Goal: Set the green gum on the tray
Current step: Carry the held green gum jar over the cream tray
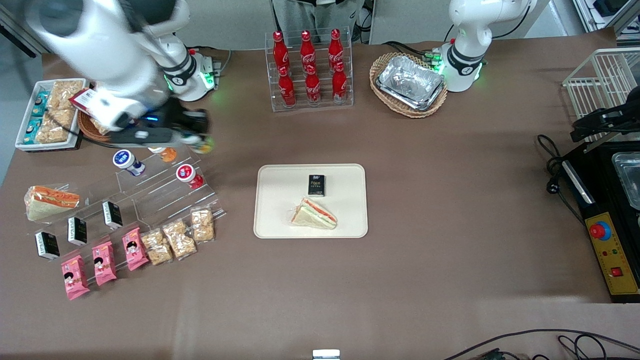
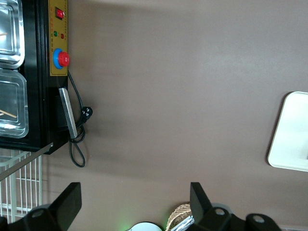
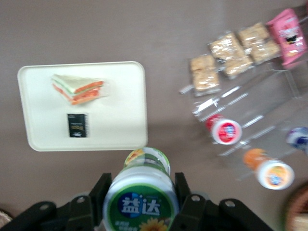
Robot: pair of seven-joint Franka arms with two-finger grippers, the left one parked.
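Note:
My right gripper (image 1: 202, 142) is shut on the green gum (image 3: 142, 195), a small jar with a white lid ringed in green; the jar's yellow-green end shows in the front view (image 1: 205, 145). I hold it in the air above the clear stepped stand (image 1: 165, 185), toward the working arm's end of the table. The cream tray (image 1: 280, 210) lies flat at mid-table, apart from the gripper; it also shows in the right wrist view (image 3: 125, 125). On it are a sandwich (image 1: 314, 214) and a small black box (image 1: 316, 185).
The stand holds an orange-lidded jar (image 1: 167, 153), a red-lidded jar (image 1: 186, 174), a blue-lidded jar (image 1: 125, 160), black boxes and snack packets (image 1: 175, 239). A cola bottle rack (image 1: 310, 70) and a basket of foil trays (image 1: 410, 82) stand farther from the front camera.

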